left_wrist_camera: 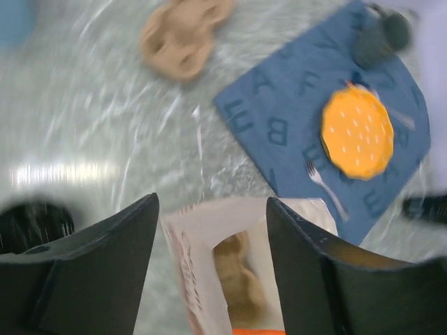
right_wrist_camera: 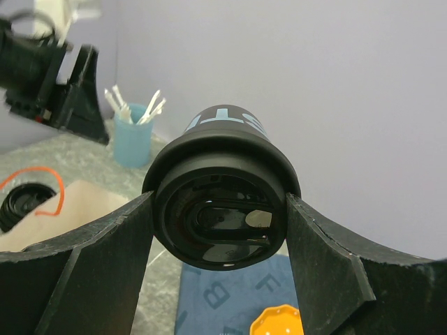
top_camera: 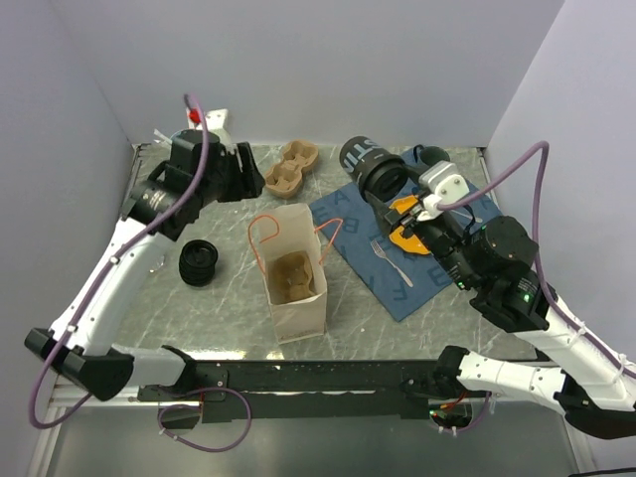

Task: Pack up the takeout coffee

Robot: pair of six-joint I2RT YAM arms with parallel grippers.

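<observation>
The paper bag (top_camera: 298,316) stands upright and open-mouthed in the middle of the counter (top_camera: 229,318). A cardboard cup carrier (top_camera: 294,276) sits inside it, probably so that drinks can drop into its wells. The takeout coffee (top_camera: 199,263), a small ribbed black cup, stands on the counter just left of the bag, not yet packed and with neither arm touching it. The left arm's fingers (left_wrist_camera: 98,272) are spread wide and empty, up behind and left of the bag, and look free to reach for it. The right arm's fingers (right_wrist_camera: 105,265) clamp a larger black lidded cup (right_wrist_camera: 223,139) with pale lettering, behind and right of the bag. Its lid faces the wrist, so I judge it would need turning upright before going in.

The overhead view shows the takeout coffee's ribbing, and also a spare carrier (top_camera: 291,167) behind the bag. The left wrist view is smeared. It looks down into the bag between its fingers and shows the whole orange plate (left_wrist_camera: 357,130) on the blue lettered mat (left_wrist_camera: 279,118), right of the bag. The right wrist view alone shows the lid's sip recess and a light-blue cup of white sticks (right_wrist_camera: 133,136).
</observation>
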